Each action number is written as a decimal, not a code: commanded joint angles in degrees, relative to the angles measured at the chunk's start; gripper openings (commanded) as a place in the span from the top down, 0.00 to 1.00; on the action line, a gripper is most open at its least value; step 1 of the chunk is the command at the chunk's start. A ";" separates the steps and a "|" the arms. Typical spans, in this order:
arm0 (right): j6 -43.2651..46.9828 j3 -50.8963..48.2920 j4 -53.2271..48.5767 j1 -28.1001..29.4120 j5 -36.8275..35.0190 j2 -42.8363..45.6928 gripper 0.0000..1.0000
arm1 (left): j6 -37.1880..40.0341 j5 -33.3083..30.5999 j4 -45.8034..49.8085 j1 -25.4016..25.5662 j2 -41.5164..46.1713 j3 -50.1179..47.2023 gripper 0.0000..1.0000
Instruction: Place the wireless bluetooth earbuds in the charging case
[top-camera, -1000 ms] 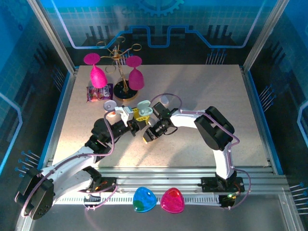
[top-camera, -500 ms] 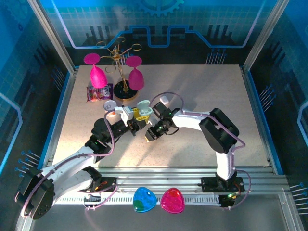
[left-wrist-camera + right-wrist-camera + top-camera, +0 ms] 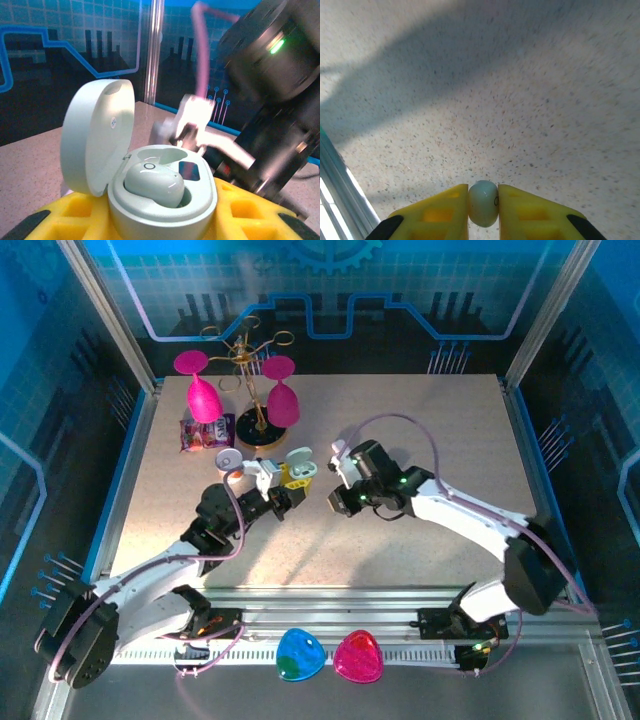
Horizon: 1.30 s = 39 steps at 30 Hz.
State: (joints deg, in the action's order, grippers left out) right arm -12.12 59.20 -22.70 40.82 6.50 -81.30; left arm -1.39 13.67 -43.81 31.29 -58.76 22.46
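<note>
Earbud (image 3: 483, 202), small, rounded, glossy pale-mint plastic: pinched between the two yellow plastic fingers (image 3: 437, 212) of the right end effector (image 3: 483, 194), which is clenched on it from both sides. Its long axis runs along the fingers. The rounded end points out past the tips towards the desk (image 3: 545, 100), a matt, speckled beige surface. No stem can be made out. In the overhead view this end effector (image 3: 338, 502) sits over bare desk, near the charging case on its right and apart from it.

Left end effector (image 3: 162, 222): yellow fingers closed on the base of the pebble-shaped pale-mint charging case (image 3: 200, 197), which is smooth, glossy and grasped upright. The hinged lid (image 3: 97, 135) stands open, tilted back at the left of the wrist view. A second earbud (image 3: 152, 182) with the same glossy finish is seated in the nearer well. Its long axis lies across the case, domed back uppermost. The farther well (image 3: 172, 155) shows its bare moulded floor.

Beyond the case, a white round can stands on the desk. Farther back is a shiny purple foil packet (image 3: 205, 432). Farthest, two magenta stemmed glasses (image 3: 203, 400) hang bowl-down from a gold wire rack (image 3: 245, 345).
</note>
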 commanded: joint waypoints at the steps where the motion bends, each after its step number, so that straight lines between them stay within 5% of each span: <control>1: 1.42 2.40 -5.68 0.47 -5.24 4.84 0.81 | 0.69 -0.54 -2.04 -0.11 -1.72 1.63 0.73; 18: 7.10 18.33 -10.22 5.91 -8.96 2.78 0.81 | 1.43 4.13 -2.00 -0.14 -6.10 0.95 0.74; 39: 7.51 18.53 -9.82 6.09 -6.70 -0.39 0.81 | -0.87 7.08 -3.80 -0.15 -5.28 1.60 0.74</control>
State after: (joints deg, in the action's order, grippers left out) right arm -5.26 77.03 -32.34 46.13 -1.13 -80.55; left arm -1.54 19.35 -44.69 31.29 -64.77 22.46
